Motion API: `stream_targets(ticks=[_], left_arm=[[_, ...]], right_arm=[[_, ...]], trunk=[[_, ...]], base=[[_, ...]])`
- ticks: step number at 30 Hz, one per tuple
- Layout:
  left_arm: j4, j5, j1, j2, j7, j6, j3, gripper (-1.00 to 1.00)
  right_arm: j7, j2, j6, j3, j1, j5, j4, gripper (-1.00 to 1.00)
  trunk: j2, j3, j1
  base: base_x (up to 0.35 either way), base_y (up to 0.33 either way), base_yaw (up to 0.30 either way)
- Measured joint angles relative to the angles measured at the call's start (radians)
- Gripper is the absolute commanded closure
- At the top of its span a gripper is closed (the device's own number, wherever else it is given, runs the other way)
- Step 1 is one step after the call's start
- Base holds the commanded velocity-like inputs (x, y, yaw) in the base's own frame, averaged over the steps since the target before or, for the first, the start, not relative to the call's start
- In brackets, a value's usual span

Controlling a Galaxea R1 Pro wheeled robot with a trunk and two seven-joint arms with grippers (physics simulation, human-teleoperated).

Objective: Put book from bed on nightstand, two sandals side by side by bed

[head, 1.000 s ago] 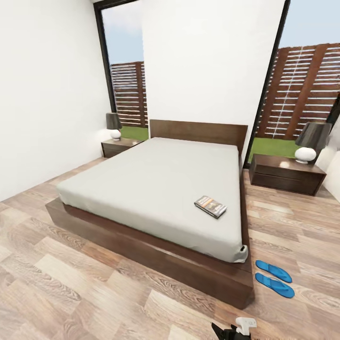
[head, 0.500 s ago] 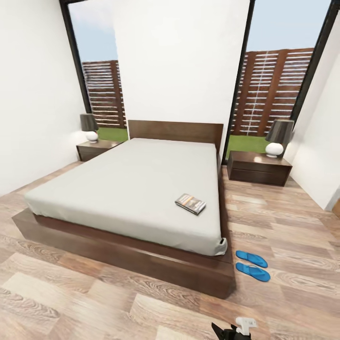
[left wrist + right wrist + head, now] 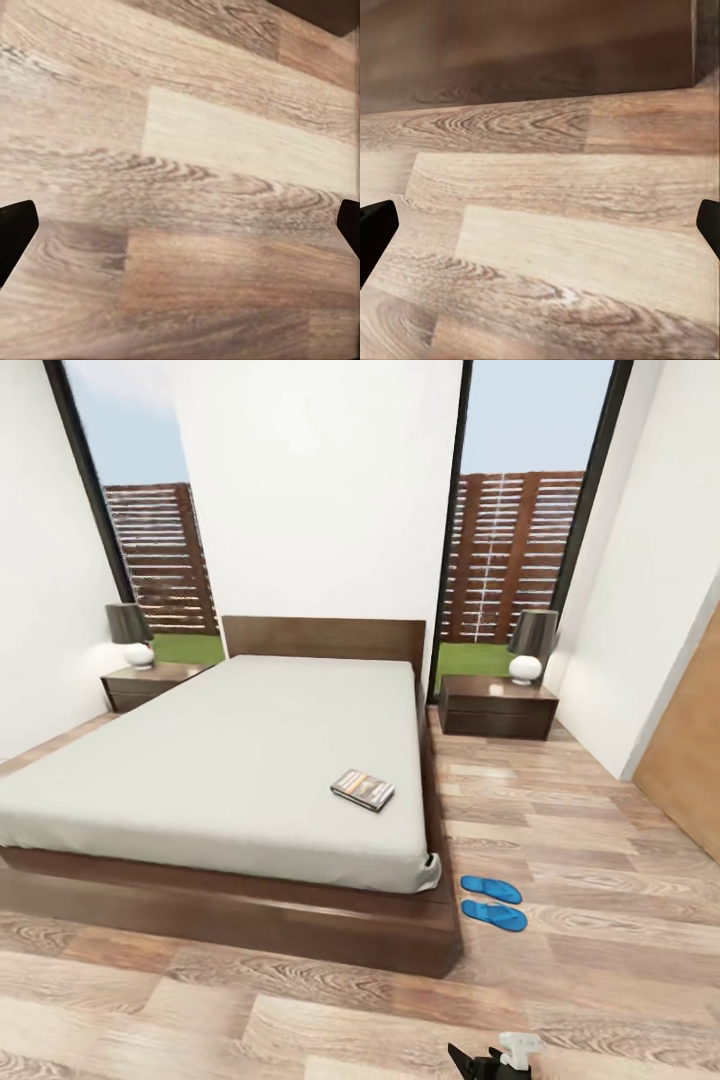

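The bed [image 3: 240, 750], with its grey mattress and dark wooden frame, stands ahead of me. Near its right front corner lies the book [image 3: 362, 789], flat on the mattress. Two blue sandals [image 3: 492, 902] rest side by side on the floor just right of that corner. One nightstand [image 3: 150, 684] stands at the headboard's left and another nightstand [image 3: 498, 706] at its right. My left gripper [image 3: 180, 225] is open over bare floor. My right gripper [image 3: 540, 225] is open too, above planks close to the dark bed frame [image 3: 525, 45].
Each nightstand carries a white lamp with a dark shade [image 3: 531, 645]. Tall windows flank the white wall behind the headboard. A brown door [image 3: 690, 760] is at the right. Wood-plank floor [image 3: 580, 830] runs along the bed's right side. A black and white part of my arm [image 3: 498, 1056] shows low down.
The whole picture has slid left as the camera turned right, bringing the right wall and door into view. Book, sandals and bed have stayed put.
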Motion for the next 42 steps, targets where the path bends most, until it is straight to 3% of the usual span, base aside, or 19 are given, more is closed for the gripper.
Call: stream_targets(ticks=[15, 42], left_arm=[[0.001, 0.0, 0.0, 0.0, 0.0, 0.0, 0.0, -1.0], [0.0, 0.0, 0.0, 0.0, 0.0, 0.0, 0.0, -1.0]], right_arm=[[-0.001, 0.0, 0.0, 0.0, 0.0, 0.0, 0.0, -1.0], [-0.003, 0.001, -0.001, 0.0, 0.0, 0.0, 0.0, -1.0]], trunk=[[0.0, 0.0, 0.0], [0.0, 0.0, 0.0]], base=[[0.0, 0.0, -0.26], [0.0, 0.0, -0.006]])
